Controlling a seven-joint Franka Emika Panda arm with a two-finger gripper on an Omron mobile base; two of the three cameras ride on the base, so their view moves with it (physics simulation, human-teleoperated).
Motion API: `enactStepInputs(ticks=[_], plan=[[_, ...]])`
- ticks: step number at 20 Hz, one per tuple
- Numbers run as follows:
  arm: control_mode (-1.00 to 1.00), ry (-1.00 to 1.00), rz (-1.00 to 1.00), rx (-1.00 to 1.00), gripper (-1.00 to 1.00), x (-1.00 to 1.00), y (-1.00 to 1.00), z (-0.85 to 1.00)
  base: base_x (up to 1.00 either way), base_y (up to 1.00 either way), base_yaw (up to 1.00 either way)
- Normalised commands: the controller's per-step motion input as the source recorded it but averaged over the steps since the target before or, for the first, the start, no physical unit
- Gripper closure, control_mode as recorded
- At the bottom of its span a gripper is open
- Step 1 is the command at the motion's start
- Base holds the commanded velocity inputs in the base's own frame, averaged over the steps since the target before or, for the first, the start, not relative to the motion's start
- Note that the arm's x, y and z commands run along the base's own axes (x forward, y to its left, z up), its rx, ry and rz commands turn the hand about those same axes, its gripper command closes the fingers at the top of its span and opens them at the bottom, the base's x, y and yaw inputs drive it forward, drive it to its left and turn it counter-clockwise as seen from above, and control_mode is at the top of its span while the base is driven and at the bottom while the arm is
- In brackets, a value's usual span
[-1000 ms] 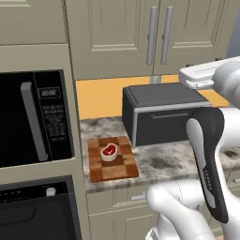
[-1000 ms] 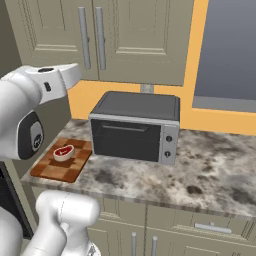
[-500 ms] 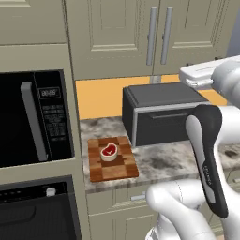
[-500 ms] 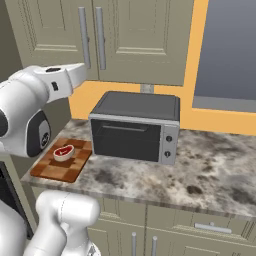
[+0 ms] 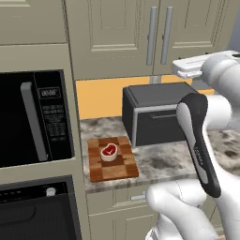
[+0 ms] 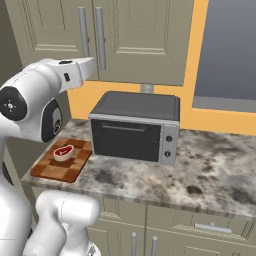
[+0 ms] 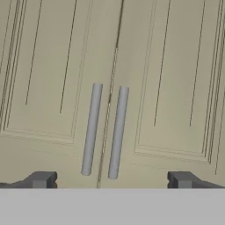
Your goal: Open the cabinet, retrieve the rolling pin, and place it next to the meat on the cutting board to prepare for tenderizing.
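Your pincer (image 7: 112,180) hangs spread wide before the shut cabinet (image 7: 167,88). Take the right door's stiff, likely slippery bar handle (image 7: 117,132) at mid-length. The meat (image 5: 108,152) lies on the cutting board (image 5: 112,169) near the tabletop's front left corner.

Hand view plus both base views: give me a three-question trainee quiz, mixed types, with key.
1. True or false: the cabinet doors are shut.
2. What lies on the cutting board? A) the meat B) a rolling pin C) nothing
3. Fill in: the gripper faces the two silver ___ with its jaws wide open.

Key: 1 true. 2 A, the meat. 3 handles.
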Motion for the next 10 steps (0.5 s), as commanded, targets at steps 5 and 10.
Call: enactStepInputs(ticks=[5,10], plan=[[-1.00,0.07,0.00,0.07,-1.00,0.58,-0.21,0.00,0.00,0.00,0.00],[-1.00,0.08,0.00,0.14,-1.00,0.59,-0.33,0.00,0.00,0.00,0.00]])
